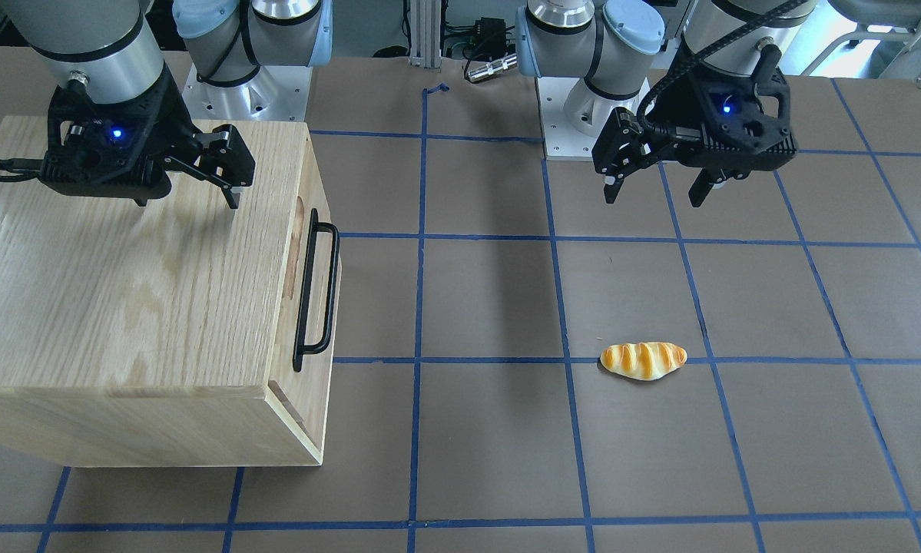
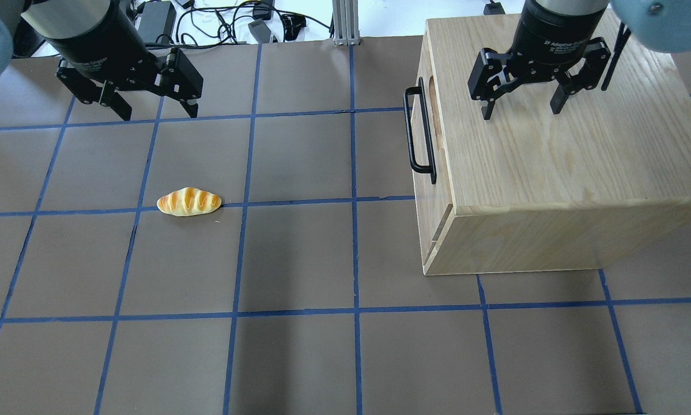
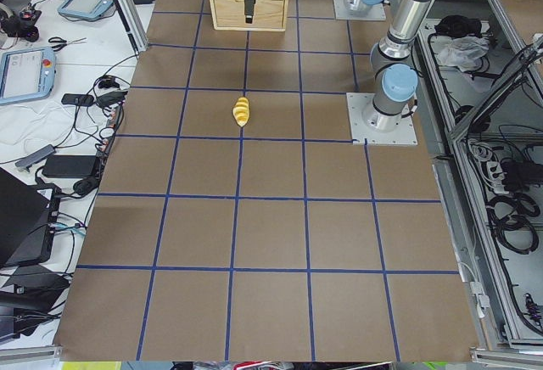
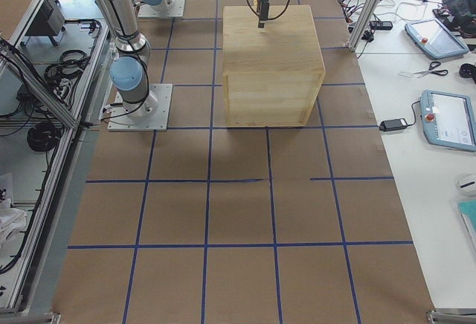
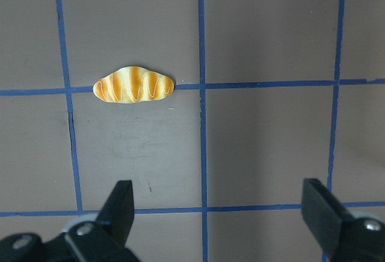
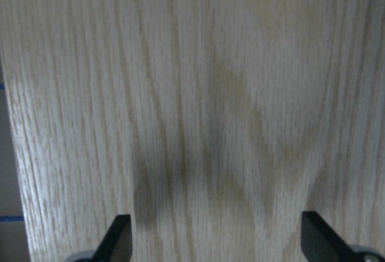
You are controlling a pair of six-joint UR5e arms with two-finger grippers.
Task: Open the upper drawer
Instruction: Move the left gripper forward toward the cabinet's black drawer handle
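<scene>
A light-wood cabinet point(image 2: 552, 155) stands on the table's right side. Its upper drawer point(image 2: 440, 193) is shut. The front panel faces the table's middle and carries a long black bar handle point(image 2: 419, 132) and an oval slot point(image 2: 433, 101). The handle also shows in the front-facing view point(image 1: 316, 288). My right gripper point(image 2: 521, 109) is open and empty. It hovers over the cabinet's top, behind the handle; its wrist view point(image 6: 216, 238) shows only wood grain. My left gripper point(image 2: 156, 109) is open and empty over the table's far left, away from the cabinet.
A toy bread roll point(image 2: 188, 202) lies on the brown mat with blue tape grid lines, below my left gripper, and shows in the left wrist view point(image 5: 133, 84). Cables and boxes lie beyond the table's far edge point(image 2: 253, 23).
</scene>
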